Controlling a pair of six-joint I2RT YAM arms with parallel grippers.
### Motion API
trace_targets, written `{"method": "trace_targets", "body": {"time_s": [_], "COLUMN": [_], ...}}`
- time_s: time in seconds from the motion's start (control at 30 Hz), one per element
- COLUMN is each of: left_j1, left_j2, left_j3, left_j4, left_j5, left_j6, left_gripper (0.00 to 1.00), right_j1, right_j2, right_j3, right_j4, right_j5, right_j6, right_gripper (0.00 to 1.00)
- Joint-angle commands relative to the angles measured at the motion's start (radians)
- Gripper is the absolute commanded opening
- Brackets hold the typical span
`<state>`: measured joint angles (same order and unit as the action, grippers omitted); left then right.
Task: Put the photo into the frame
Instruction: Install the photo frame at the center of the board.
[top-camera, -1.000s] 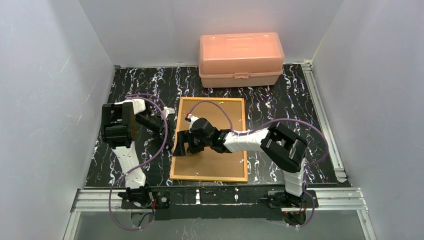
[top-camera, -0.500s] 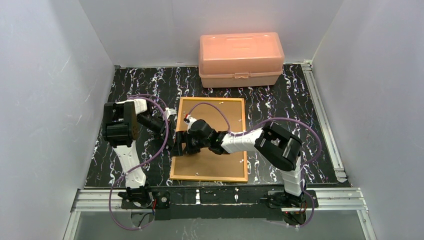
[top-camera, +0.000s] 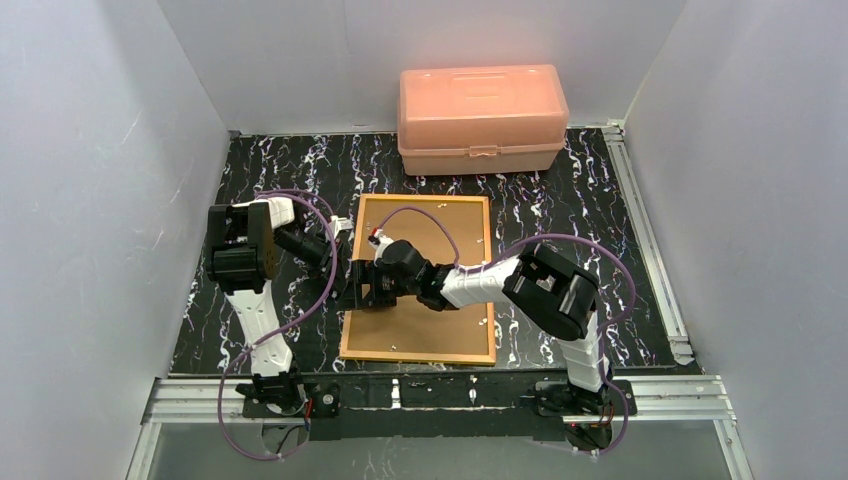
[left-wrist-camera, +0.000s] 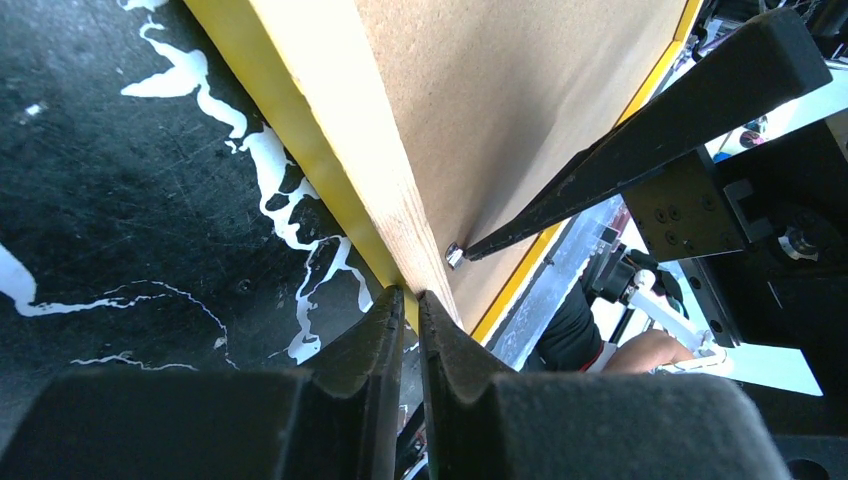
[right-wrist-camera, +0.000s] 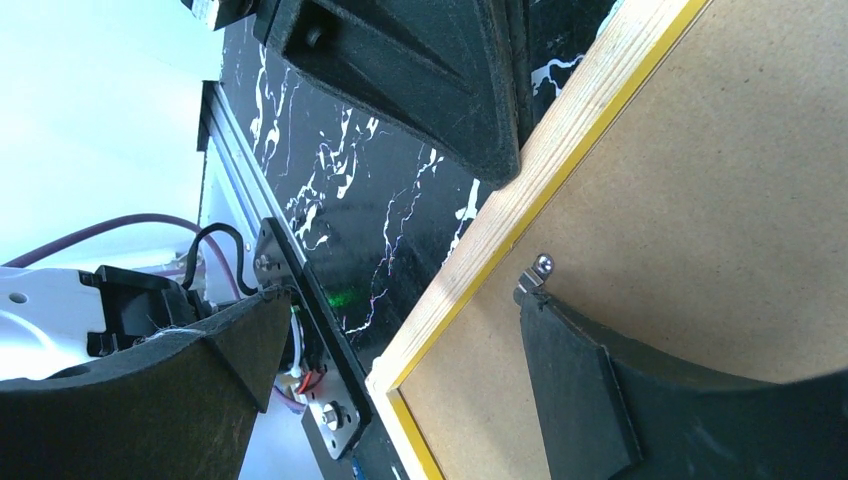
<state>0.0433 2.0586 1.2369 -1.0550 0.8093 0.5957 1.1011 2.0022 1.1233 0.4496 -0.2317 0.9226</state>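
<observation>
The frame (top-camera: 420, 330) is laid flat, back upward, in the middle of the black marbled surface (top-camera: 560, 210). Its long sides run from near to far. A salmon-pink box (top-camera: 482, 118) is set just beyond its far edge, against the back wall.

Both claws are gathered at the left edge of the frame, about halfway along it. The left claw (left-wrist-camera: 408, 297) is clenched, with only a thin slit left between its fingers (left-wrist-camera: 375, 335). Its tips are pressed against the outer wooden side of the frame, just above the yellow border. Nothing is seen gripped between them.

The right claw (right-wrist-camera: 408, 295) is spread wide and is placed astride the same edge. One finger (right-wrist-camera: 200, 370) is held outside the frame, over the surface. The other finger (right-wrist-camera: 570, 380) is laid on the brown back (right-wrist-camera: 720, 200), and its tip is set against a small metal clip (right-wrist-camera: 541, 265) just inside the border. The left claw's tips are found just beside that clip, on the outer side of the frame.
</observation>
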Motion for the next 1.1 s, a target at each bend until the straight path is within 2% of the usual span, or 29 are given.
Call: {"method": "trace_targets", "body": {"time_s": [0.0,0.33,1.07], "left_j1": [-0.003,-0.003,-0.003], "left_j2": [-0.002,0.004,-0.005], "left_j3": [0.016,0.015,0.015], "left_j4": [-0.01,-0.007,-0.008], "left_j5": [0.009,0.003,0.003], "left_j6": [0.02,0.023,0.031], "left_gripper": [0.09,0.08,0.08], "right_j1": [0.005,0.005,0.018], "right_j2": [0.019,0.024,0.033], "right_j3": [-0.013,-0.025,-0.002], "right_j4": [0.056,0.086,0.074], "right_j5": [-0.012,-0.01,0.097], "right_j6": [0.026,0.061,0.078], "right_gripper": [0.93,0.92,0.92]}}
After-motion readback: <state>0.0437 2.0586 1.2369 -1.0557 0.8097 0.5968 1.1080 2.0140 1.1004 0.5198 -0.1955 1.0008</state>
